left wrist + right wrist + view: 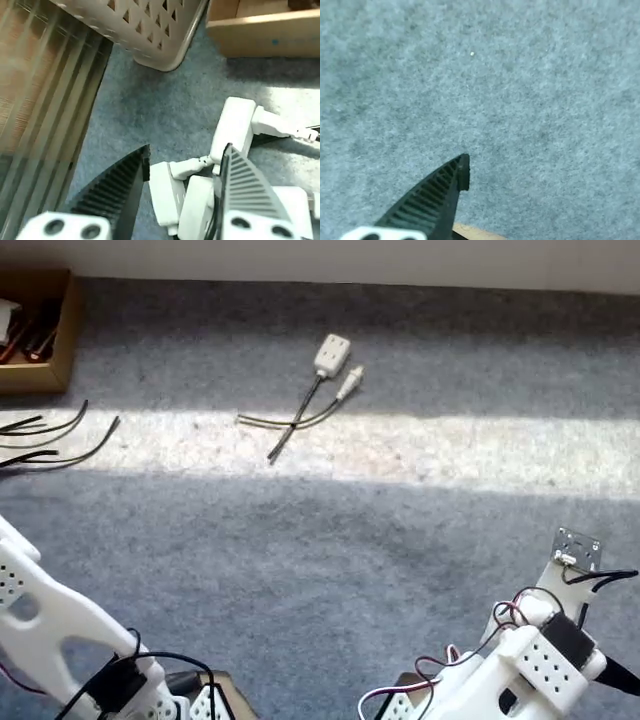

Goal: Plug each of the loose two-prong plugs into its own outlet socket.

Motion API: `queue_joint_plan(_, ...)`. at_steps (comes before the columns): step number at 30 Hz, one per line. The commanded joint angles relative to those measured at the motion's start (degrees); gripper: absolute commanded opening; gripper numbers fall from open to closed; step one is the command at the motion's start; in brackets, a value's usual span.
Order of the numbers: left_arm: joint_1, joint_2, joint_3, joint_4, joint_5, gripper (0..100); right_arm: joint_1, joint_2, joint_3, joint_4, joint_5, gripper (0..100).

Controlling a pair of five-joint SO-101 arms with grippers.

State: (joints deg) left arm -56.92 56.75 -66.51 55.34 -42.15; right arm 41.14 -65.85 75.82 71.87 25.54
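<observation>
A white outlet socket (332, 354) lies on the grey carpet at the far middle. A white two-prong plug (350, 382) rests just beside it, apart from it, and their dark cords (290, 425) cross in the sunlit strip. My left arm reaches out past the left edge of the high view and my right arm stays at the near edge, far from these. My left gripper (185, 157) is open over the carpet, with white plastic pieces (232, 130) lying beyond its fingers; I cannot tell what they are. My right gripper (512, 172) hangs over bare carpet with one black finger (454, 187) in sight and nothing beside it.
A cardboard box (40, 335) stands at the far left corner, with loose black cables (60, 435) below it. In the left wrist view a slatted plastic basket (150, 30) and the same cardboard box (265, 30) stand on the carpet, next to wooden flooring (35, 90).
</observation>
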Motion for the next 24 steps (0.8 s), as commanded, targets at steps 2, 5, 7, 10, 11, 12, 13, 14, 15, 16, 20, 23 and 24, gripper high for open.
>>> queue_joint_plan(2, 2.33, -1.27, -6.99, 10.81, 0.0, 23, -1.98, 0.31, -0.48, 0.13, 0.62, 66.6)
queue_joint_plan(5, 4.18, -1.36, -15.43, 19.87, 0.62, 23, -5.93, 0.31, -0.57, 0.13, 0.62, 66.6)
queue_joint_plan(7, 7.16, -1.19, -22.73, 27.69, 5.63, 23, -8.57, 0.31, -1.1, 0.13, 0.44, 66.6)
queue_joint_plan(10, 14.64, -1.45, -29.49, 38.42, 14.42, 23, -13.93, 0.31, -4.62, 0.13, 0.26, 66.6)
queue_joint_plan(11, 17.89, -1.8, -28.97, 40.44, 16.09, 23, -15.96, 0.31, -5.67, 0.04, 0.18, 66.6)
queue_joint_plan(12, 21.67, -2.51, -28.26, 41.93, 17.41, 23, -18.07, 0.4, -6.9, 0.04, -0.62, 66.6)
queue_joint_plan(13, 25.45, -2.95, -27.47, 42.99, 18.37, 23, -19.91, 0.48, -8.04, 0.04, -2.29, 66.6)
queue_joint_plan(14, 29.41, -2.86, -26.33, 43.16, 19.16, 23, -21.67, 0.48, -9.19, 0.04, -4.57, 66.6)
queue_joint_plan(15, 33.36, -2.15, -24.75, 42.55, 19.78, 23, -23.34, 0.57, -10.15, -0.04, -6.95, 66.6)
queue_joint_plan(16, 37.05, -1.45, -23.6, 41.32, 20.31, 23, -25.01, 0.48, -10.51, -0.84, -9.41, 66.6)
queue_joint_plan(20, 49.89, 2.95, -22.73, 30.77, 21.54, 24, -27.03, 0.31, -9.98, -1.98, -17.05, 66.6)
queue_joint_plan(23, 57.36, 6.37, -22.81, 20.92, 21.63, 28, -26.86, 0.31, -9.8, -1.8, -18.29, 66.6)
queue_joint_plan(24, 59.21, 7.43, -22.55, 17.85, 21.63, 29, -26.68, 0.31, -9.54, -1.8, -18.29, 66.6)
